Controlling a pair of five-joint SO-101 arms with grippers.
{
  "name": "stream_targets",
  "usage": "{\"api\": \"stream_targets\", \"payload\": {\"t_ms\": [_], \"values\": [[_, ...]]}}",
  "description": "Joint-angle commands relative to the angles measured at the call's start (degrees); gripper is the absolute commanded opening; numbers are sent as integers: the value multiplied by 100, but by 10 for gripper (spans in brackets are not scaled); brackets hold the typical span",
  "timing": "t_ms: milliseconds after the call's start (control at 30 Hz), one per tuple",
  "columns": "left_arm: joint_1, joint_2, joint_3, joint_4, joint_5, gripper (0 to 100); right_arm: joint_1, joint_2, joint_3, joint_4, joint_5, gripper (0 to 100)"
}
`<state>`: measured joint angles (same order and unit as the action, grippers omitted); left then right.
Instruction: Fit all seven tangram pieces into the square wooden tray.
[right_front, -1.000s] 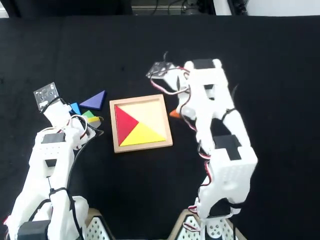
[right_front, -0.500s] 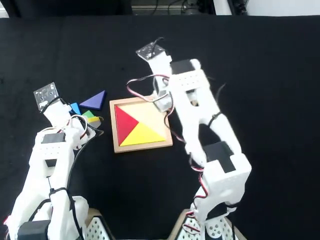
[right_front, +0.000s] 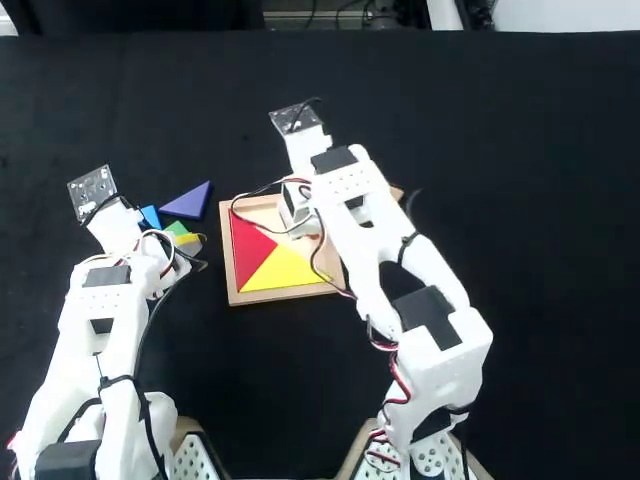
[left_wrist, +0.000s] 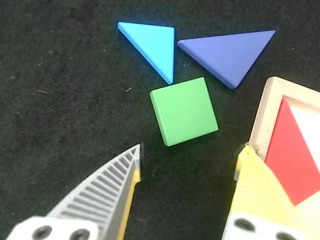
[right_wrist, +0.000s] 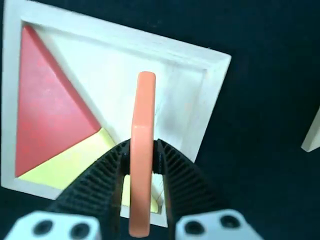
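In the high view, the right arm has swung in from the worktop beside the square wooden tray and now hangs over its upper right part. The red triangle and yellow triangle lie seated inside, and the left arm has not stirred.

In the left wrist view, the left fingers stand apart and empty near the green square, the light blue triangle and the dark blue triangle, all outside the tray.

In the right wrist view, the right fingers are clamped on an orange piece, held on edge above the tray's bare section. A third piece looks about to go in, but it must be laid flat first.
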<state>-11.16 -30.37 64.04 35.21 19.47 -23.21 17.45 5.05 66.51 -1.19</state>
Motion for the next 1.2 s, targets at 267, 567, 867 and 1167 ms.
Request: {"api": "stream_targets", "payload": {"t_ms": [267,567,867,1167], "values": [[66,-114,-13,-44,0,306,-273,-163,365,-369,-53,11],[66,-114,-13,-44,0,306,-413,-171,409,-352,-44,129],[66,-114,-13,-44,0,306,-413,-171,409,-378,308,188],[66,-114,-13,-44,0,306,-378,-171,180,-404,1055,188]]}}
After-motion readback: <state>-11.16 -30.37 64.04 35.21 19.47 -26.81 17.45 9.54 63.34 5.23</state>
